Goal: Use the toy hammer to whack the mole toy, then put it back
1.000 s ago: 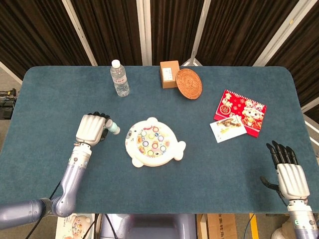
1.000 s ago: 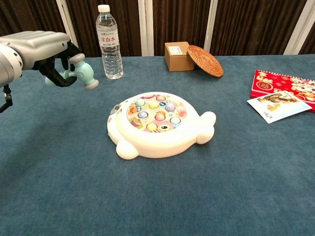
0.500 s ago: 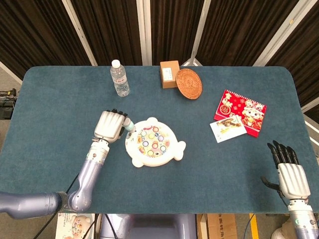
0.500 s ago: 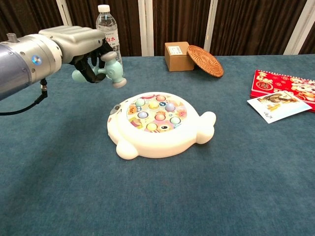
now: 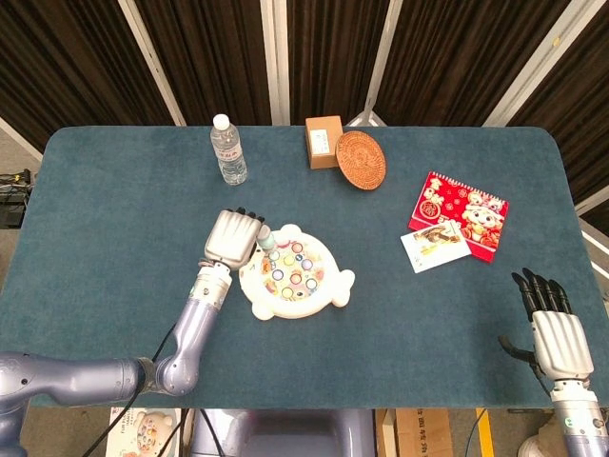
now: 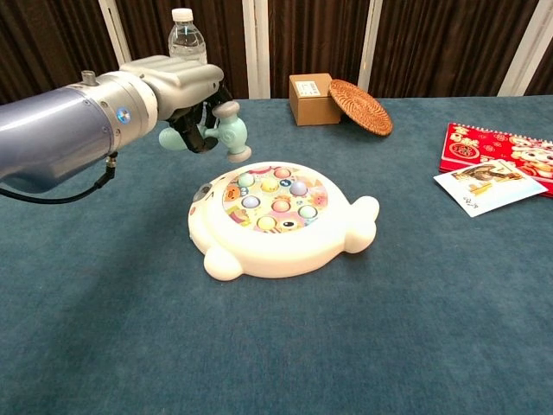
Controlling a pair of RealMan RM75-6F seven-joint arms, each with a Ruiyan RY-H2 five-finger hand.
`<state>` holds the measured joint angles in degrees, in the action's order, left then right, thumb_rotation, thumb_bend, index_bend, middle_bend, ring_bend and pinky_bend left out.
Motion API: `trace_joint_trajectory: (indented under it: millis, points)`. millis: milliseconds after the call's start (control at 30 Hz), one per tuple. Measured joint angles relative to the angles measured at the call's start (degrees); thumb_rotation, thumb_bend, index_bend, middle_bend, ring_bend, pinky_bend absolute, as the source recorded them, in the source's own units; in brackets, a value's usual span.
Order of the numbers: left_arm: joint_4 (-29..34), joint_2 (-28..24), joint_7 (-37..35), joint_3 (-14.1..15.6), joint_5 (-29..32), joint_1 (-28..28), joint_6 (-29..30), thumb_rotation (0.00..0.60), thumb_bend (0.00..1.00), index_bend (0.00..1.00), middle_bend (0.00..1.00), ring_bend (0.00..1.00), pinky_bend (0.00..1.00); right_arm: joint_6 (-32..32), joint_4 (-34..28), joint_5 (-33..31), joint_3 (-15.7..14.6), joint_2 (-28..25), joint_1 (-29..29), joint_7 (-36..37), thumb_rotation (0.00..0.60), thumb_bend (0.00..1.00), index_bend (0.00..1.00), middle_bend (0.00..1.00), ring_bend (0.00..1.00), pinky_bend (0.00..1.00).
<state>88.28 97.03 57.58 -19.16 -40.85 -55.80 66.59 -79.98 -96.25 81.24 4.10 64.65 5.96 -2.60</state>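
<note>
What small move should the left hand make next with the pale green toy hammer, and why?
Probably bring it down and slightly right onto a peg. The left hand holds the pale green toy hammer above the back-left edge of the white round mole toy, not touching it.

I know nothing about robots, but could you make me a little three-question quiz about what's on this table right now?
1. True or false: the left hand holds the toy hammer above the table.
2. What leans against the cardboard box? A) a woven round mat B) a red booklet C) a water bottle
3. Fill in: the right hand holds ____.

Key: 1 true, the hammer head hangs just off the mole toy's far left edge. 2 A, the woven mat; the water bottle stands apart, the red booklet lies far right. 3 nothing.
</note>
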Motion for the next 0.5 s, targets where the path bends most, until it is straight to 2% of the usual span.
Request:
trace_joint_trajectory:
  millis: [500]
  points:
    - [-2.75,2.38,1.05,0.55,2.21,-2.89,-0.46,0.6,0.77,0.63,0.5,0.36,0.48,0.25,-0.16,-0.39,0.1,-0.13,0.04,0.42,0.6,0.21,0.0,0.0,0.0,0.0]
